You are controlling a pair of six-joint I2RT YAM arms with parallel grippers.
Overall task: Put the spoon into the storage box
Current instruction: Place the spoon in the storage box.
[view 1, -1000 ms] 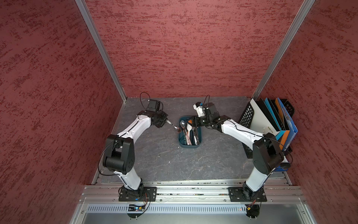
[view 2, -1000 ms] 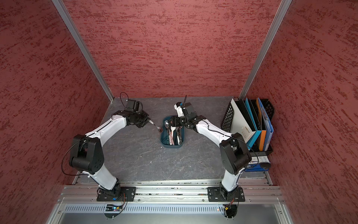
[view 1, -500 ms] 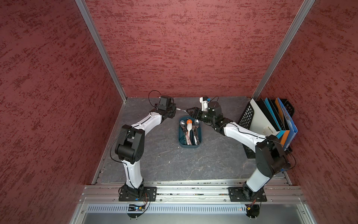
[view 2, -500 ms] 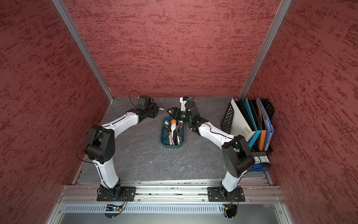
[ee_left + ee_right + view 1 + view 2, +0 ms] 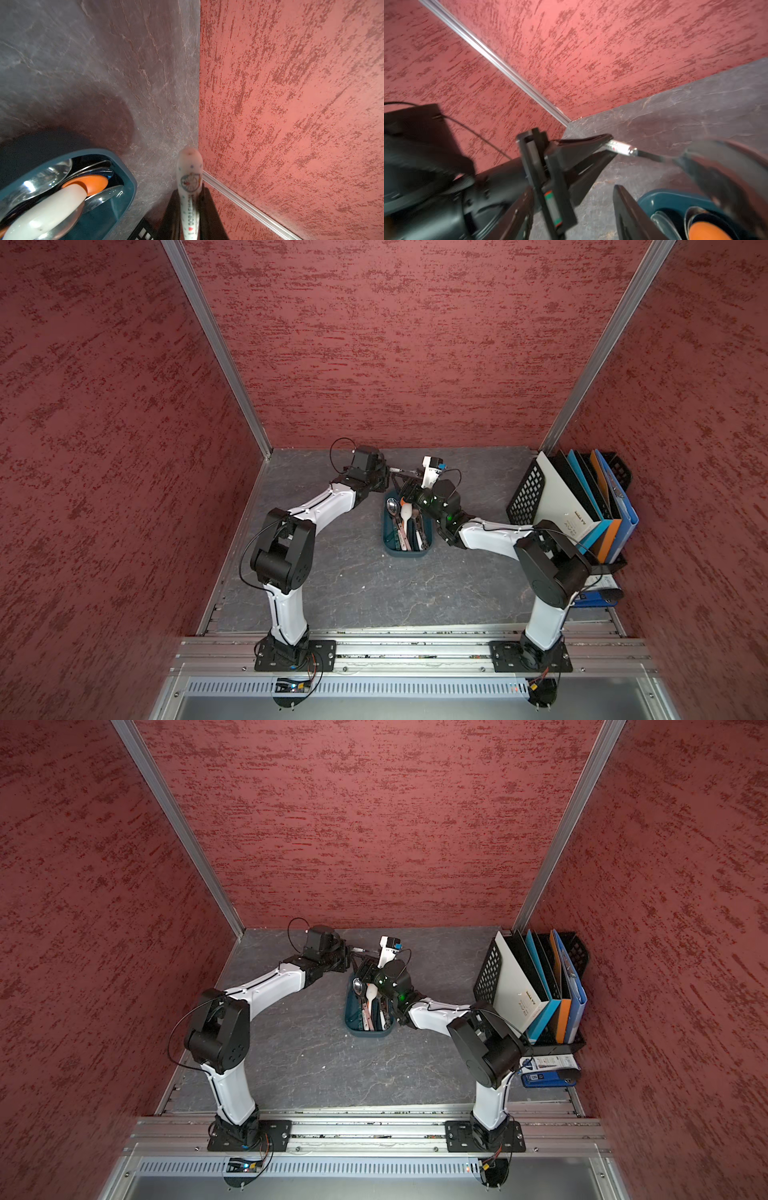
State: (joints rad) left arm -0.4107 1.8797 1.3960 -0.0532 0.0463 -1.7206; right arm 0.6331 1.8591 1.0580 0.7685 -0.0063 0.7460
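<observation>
The tabletop (image 5: 365,593) is a dark grey slab veined like stone. The dark teal storage box (image 5: 405,554) sits flat on it a little behind the middle, in both top views (image 5: 368,1034). Its long sides run from front to back, and it is well apart from either side edge. Along the right edge stands a black mesh file rack (image 5: 524,493), reaching towards the back right corner. Near the front right corner, just beside the rack's foot, lies a flat blue item (image 5: 540,1078) with a white label.
</observation>
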